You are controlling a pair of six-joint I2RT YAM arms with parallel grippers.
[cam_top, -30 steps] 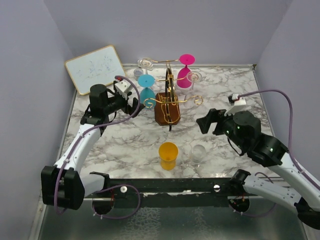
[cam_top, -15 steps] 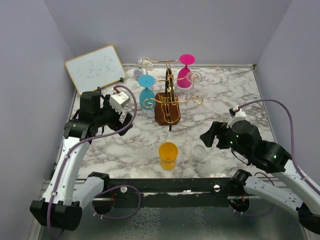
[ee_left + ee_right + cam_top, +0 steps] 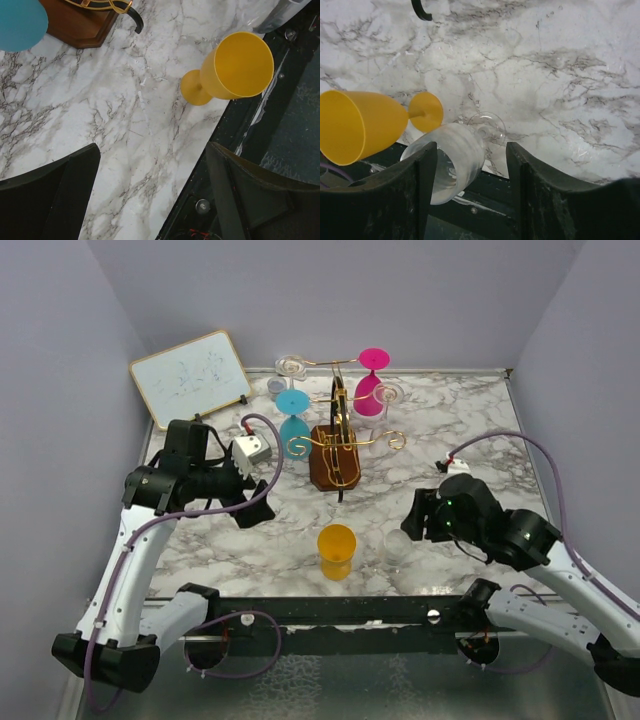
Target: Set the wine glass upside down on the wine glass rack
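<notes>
The gold wire wine glass rack (image 3: pixel 335 445) stands on its brown block base (image 3: pixel 80 22) at the table's middle back. A blue glass (image 3: pixel 293 415) and a pink glass (image 3: pixel 372 380) hang upside down on it. A yellow wine glass (image 3: pixel 336 550) and a clear frosted wine glass (image 3: pixel 398 548) stand upright near the front edge. My right gripper (image 3: pixel 412 515) is open just above the clear glass (image 3: pixel 455 155), whose bowl shows between its fingers, close to the left finger. My left gripper (image 3: pixel 250 502) is open and empty, left of the yellow glass (image 3: pixel 235 67).
A small whiteboard (image 3: pixel 190 378) leans at the back left. Clear glass feet (image 3: pixel 291 367) sit on the rack's upper arms. A black rail (image 3: pixel 330 612) runs along the table's front edge. Grey walls enclose the table on three sides.
My left gripper has drawn back from the rack toward the front and turned toward the yellow glass. My right gripper has moved down and forward over the clear glass.
</notes>
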